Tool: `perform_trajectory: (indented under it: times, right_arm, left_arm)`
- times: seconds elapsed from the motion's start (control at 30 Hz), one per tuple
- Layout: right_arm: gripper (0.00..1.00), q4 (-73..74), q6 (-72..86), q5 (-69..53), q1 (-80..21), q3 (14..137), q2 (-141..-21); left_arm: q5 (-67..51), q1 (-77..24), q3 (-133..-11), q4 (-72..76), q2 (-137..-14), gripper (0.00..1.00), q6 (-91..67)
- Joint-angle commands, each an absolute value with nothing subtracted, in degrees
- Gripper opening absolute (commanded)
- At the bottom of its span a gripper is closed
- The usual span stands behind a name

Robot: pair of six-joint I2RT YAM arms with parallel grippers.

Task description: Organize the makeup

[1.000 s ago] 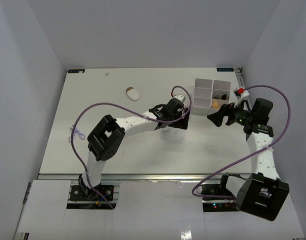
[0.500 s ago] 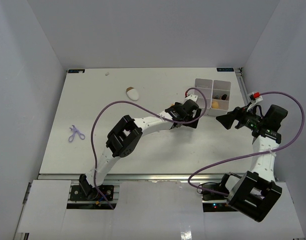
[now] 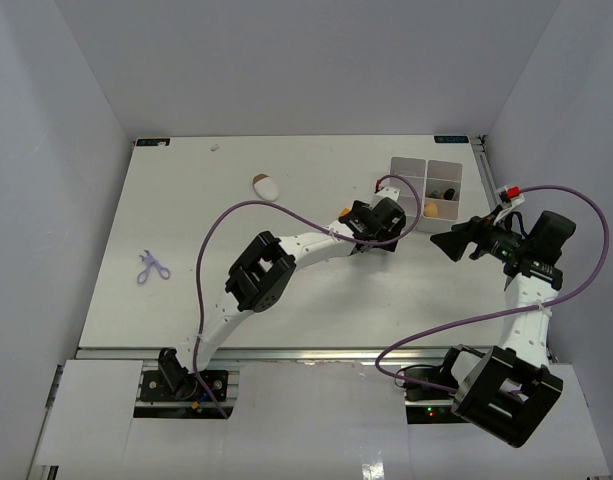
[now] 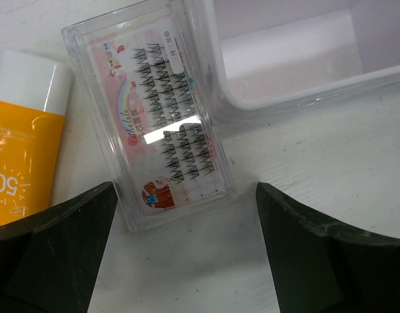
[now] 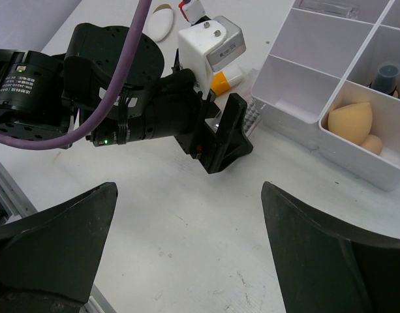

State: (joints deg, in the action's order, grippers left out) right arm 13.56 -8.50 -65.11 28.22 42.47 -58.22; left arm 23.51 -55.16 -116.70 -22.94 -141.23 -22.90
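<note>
Having swung across to the white box (image 4: 291, 88), the left gripper (image 4: 185, 189) hangs spread, eyelash case (image 4: 162, 124) between its fingers (image 4: 49, 254); right gripper (image 5: 190, 189), also spread, holds still. Grasp looks next.

Right fingers (image 5: 56, 241) spread wide over tabletop (image 5: 186, 215), left fingers (image 5: 231, 130) low beside white box (image 5: 288, 114) near orange tube (image 5: 226, 79); two tan sponges (image 5: 351, 120) share one compartment, dark-capped bottle (image 5: 387, 73) in compartment behind, oval piece (image 5: 162, 14) far back.
</note>
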Motion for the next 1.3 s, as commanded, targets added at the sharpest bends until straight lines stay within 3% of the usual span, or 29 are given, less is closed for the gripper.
perform_trajectory:
  times: [0.0,0.43,0.63,0.97,1.27]
  right_arm:
    - [0.98,12.7,-7.9,-67.6,28.9,42.5,-57.4]
    - [0.98,12.5,-7.6,-68.3,29.5,42.1,-57.0]
    - [0.98,12.0,-7.2,-68.4,29.6,41.9,-56.9]
    - [0.98,11.3,-6.9,-68.6,29.6,41.4,-56.5]
    - [0.98,10.8,-6.5,-68.6,29.6,41.0,-56.6]
  left_arm:
    - [26.0,-54.8,-119.7,-24.5,-141.5,0.98,-22.7]
    - [28.7,-54.0,-119.4,-25.2,-142.4,0.79,-24.7]
    - [29.2,-54.0,-117.0,-25.2,-140.8,0.79,-25.5]
    - [28.0,-54.1,-106.5,-22.6,-133.7,0.69,-26.7]
    - [26.5,-56.9,-89.9,-17.0,-123.9,0.68,-26.0]
